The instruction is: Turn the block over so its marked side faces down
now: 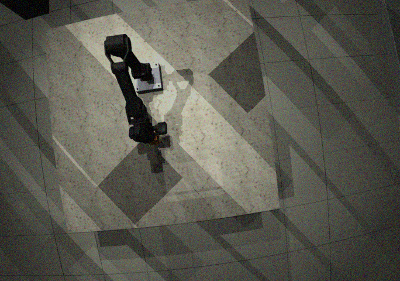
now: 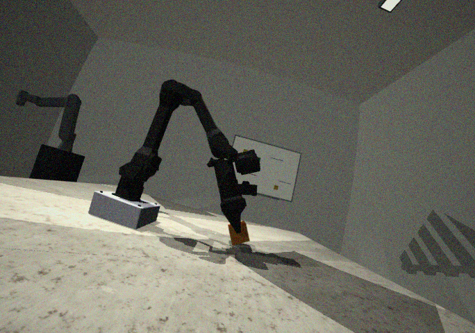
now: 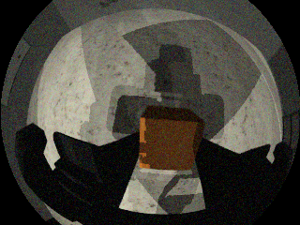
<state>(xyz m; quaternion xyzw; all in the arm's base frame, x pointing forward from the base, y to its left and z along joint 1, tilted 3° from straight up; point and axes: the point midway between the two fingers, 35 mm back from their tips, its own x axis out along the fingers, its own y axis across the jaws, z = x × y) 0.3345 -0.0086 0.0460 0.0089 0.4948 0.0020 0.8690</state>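
Observation:
The orange block (image 2: 239,237) (image 3: 169,144) is between the fingers of my gripper (image 2: 239,230) (image 3: 168,138), which is shut on it. In the exterior view the block hangs slightly tilted, a little above the table (image 1: 227,146) (image 2: 128,282), with shadow below it. In the wrist view one plain face is toward the camera, with a bright strip along its left edge and a darker face above. In the top view the arm hides most of the block, and only slivers of orange show. I cannot make out the marked side in any view.
The arm's pale base (image 1: 155,84) (image 2: 114,208) stands on the table behind the gripper. Strong shadows and light bands cross the table top. A second arm on a dark stand (image 2: 57,164) and a whiteboard (image 2: 281,168) are in the background.

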